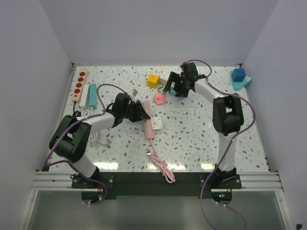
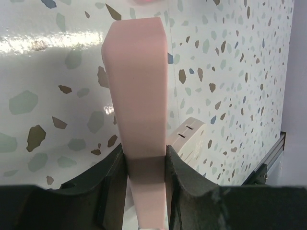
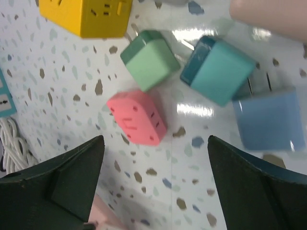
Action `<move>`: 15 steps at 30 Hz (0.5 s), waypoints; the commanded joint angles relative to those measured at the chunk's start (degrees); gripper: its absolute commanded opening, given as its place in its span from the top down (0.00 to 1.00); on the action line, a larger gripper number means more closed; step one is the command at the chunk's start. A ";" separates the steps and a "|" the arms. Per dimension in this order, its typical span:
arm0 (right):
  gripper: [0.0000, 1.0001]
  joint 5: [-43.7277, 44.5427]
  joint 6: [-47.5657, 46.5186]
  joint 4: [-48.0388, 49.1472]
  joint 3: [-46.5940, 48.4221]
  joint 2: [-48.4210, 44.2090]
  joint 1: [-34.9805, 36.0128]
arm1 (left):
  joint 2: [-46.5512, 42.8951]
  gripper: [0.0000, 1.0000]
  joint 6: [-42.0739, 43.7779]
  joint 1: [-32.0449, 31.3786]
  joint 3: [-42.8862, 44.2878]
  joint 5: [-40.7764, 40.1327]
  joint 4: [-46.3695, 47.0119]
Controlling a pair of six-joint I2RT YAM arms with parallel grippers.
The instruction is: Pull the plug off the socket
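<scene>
My left gripper point(image 1: 140, 114) is shut on a long pink socket strip point(image 1: 147, 120) that lies on the speckled table; in the left wrist view its dark fingers point(image 2: 108, 177) press both sides of the pink strip point(image 2: 139, 91). A white plug point(image 1: 156, 124) sits against the strip, and its cream body point(image 2: 192, 139) shows just right of it. A pink cube plug point(image 1: 159, 98) lies loose on the table, apart from the strip. My right gripper point(image 1: 175, 88) hovers beside it, open and holding nothing; the pink plug point(image 3: 136, 117) lies just beyond the spread jaws of that gripper point(image 3: 156, 141).
A yellow cube point(image 3: 86, 14), a green cube point(image 3: 149, 60), a teal cube point(image 3: 218, 67) and a blue cube point(image 3: 271, 120) cluster by the pink plug. A wooden strip with red sockets point(image 1: 80, 85) and a white and teal strip point(image 1: 91, 95) lie at the left. The pink cable point(image 1: 163, 170) trails to the front edge.
</scene>
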 commanded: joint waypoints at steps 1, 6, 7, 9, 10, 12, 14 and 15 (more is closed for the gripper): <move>0.08 0.53 -5.66 -4.09 -7.00 -13.72 -0.03 | -0.94 1.00 3.08 1.41 2.74 -0.30 1.67; 0.12 -11.24 -9.71 -2.07 -20.73 -25.33 1.37 | 0.99 1.00 3.08 1.94 4.93 3.39 3.25; 0.13 -15.26 -10.59 -0.76 -24.50 -26.21 2.42 | 1.43 1.00 3.00 1.94 5.29 4.18 3.61; 0.13 -18.89 -11.38 1.36 -27.77 -27.80 3.83 | 1.96 1.00 2.82 1.94 5.55 6.90 5.27; 0.13 -20.56 -12.86 1.89 -29.62 -27.89 5.67 | 2.13 1.00 2.91 1.94 5.81 7.96 5.80; 0.12 -22.23 -13.23 3.82 -30.95 -27.46 7.09 | 2.40 1.00 2.91 1.94 6.08 10.77 7.03; 0.12 -21.64 -13.67 5.66 -32.00 -26.93 8.23 | 2.31 1.00 3.26 1.94 6.43 12.96 7.21; 0.12 -20.50 -14.02 5.67 -32.27 -26.84 8.50 | 2.31 1.00 3.43 1.94 6.52 13.59 7.21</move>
